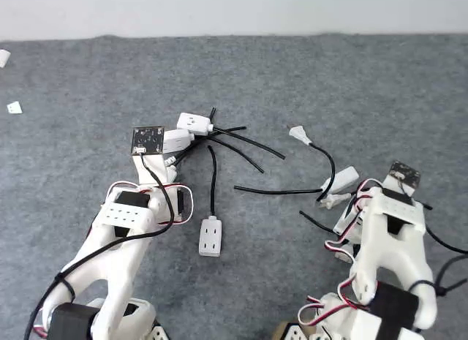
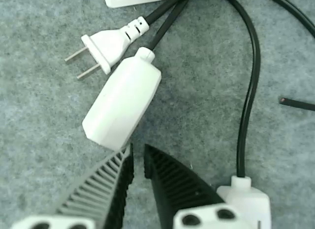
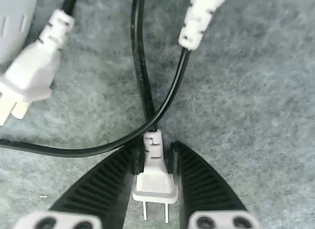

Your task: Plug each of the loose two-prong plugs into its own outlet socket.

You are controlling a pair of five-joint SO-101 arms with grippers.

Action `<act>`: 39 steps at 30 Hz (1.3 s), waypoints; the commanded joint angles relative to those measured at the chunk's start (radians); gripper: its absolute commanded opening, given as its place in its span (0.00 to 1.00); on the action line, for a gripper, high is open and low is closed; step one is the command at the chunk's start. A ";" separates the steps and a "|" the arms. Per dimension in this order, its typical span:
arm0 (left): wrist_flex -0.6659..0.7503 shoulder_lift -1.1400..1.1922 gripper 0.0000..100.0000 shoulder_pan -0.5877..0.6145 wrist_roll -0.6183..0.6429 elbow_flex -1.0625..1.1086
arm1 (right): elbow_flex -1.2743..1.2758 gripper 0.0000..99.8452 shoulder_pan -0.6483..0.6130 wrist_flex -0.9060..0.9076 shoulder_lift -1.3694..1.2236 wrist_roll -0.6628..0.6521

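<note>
My right gripper (image 3: 155, 149) is closing on a white two-prong plug (image 3: 154, 182); its prongs point back toward the wrist and its black cord (image 3: 140, 66) runs away ahead. My left gripper (image 2: 138, 149) is shut with nothing between its fingers, the tips right at the end of a long white outlet socket (image 2: 123, 103). A loose white plug (image 2: 106, 47) with two bare prongs lies beside that socket. In the high view, another socket (image 1: 210, 235) lies mid-table, two sockets sit farther back, and a loose plug (image 1: 300, 135) lies to the right.
Black cords (image 1: 241, 146) cross the grey carpeted table between the arms. A second plug (image 3: 29, 76) with brass prongs and a third plug (image 3: 202, 17) lie ahead of the right gripper. Another white socket (image 2: 246, 202) sits close beside the left fingers. Two white scraps (image 1: 14, 107) lie at far left.
</note>
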State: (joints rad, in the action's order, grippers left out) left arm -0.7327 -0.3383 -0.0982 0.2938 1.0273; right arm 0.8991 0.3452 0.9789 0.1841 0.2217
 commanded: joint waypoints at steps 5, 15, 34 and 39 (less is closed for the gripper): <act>0.002 0.000 0.03 0.002 -0.038 -0.038 | -0.044 0.00 0.008 -0.001 -0.008 -0.043; -0.006 0.000 0.03 -0.002 -0.040 -0.039 | -0.049 0.01 0.028 0.081 0.231 -0.143; -0.043 0.000 0.03 0.005 -0.040 -0.045 | -0.450 0.01 -0.097 0.344 0.800 -0.269; -0.048 0.000 0.03 0.005 -0.040 -0.045 | -0.674 0.01 -0.097 0.349 0.693 -0.259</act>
State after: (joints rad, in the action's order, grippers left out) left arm -0.7695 -0.3383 -0.0982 0.2647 1.0273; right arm 0.3821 0.2501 1.3257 0.9329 -0.0361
